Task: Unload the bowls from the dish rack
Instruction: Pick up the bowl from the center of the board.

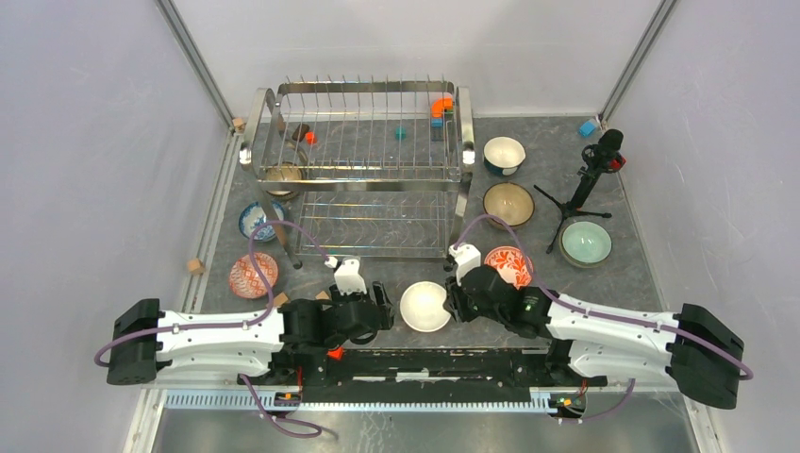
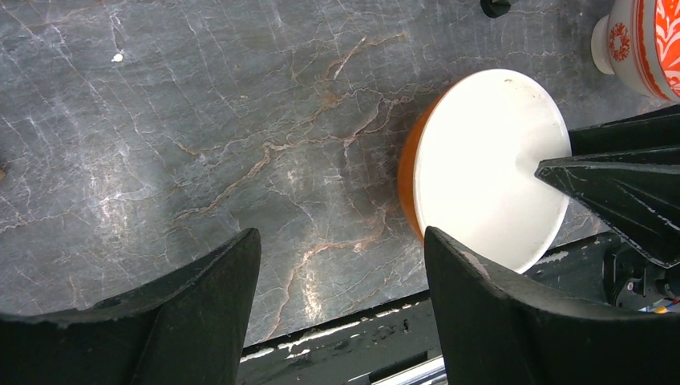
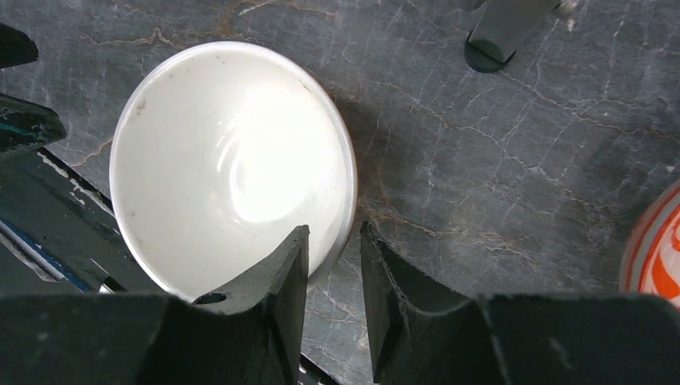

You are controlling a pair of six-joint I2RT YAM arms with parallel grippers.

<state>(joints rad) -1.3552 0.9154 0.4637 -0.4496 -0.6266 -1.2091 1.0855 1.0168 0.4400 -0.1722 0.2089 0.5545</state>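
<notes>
Orange-backed white bowl sits on the grey surface, just in front of the dish rack. Right claw straddles its rim, jaws narrow: pinching or released, can't tell. Left claw gapes empty alongside.

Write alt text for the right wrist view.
A white bowl sits on the grey marbled table, its near rim between the slightly parted fingers of the right end effector. The edge of a red-patterned bowl shows at right, a rack leg at top.

Grey marbled tabletop, pale walls, alu corner posts.
</notes>
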